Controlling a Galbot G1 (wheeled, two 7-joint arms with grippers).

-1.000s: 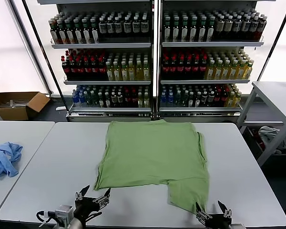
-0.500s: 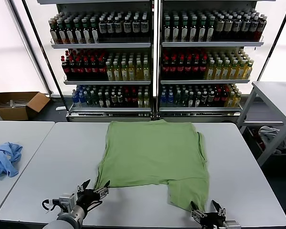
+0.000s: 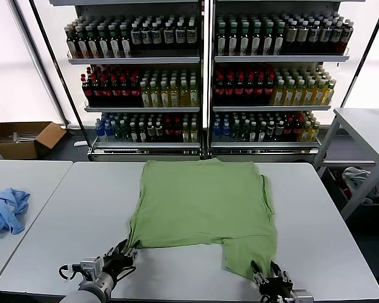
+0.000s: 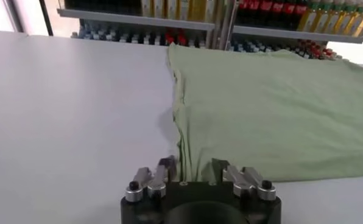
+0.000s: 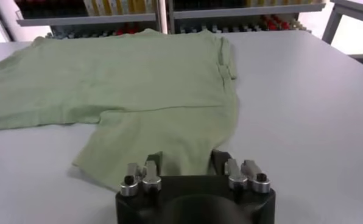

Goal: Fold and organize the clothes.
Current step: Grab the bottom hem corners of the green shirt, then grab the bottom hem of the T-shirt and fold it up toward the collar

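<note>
Bottle-stocked shelves [image 3: 202,76] stand behind the white tabletop [image 3: 69,214], which lies bare on both sides of the green polo shirt [image 3: 202,202]. It lies flat mid-table, long axis running from left to right. Left pincer [image 3: 122,254] closes on its near-left corner; right pincer [image 3: 270,276] closes on the near-right hem.

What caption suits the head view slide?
Both grippers, left and right, meet the green polo shirt's near edge.
</note>
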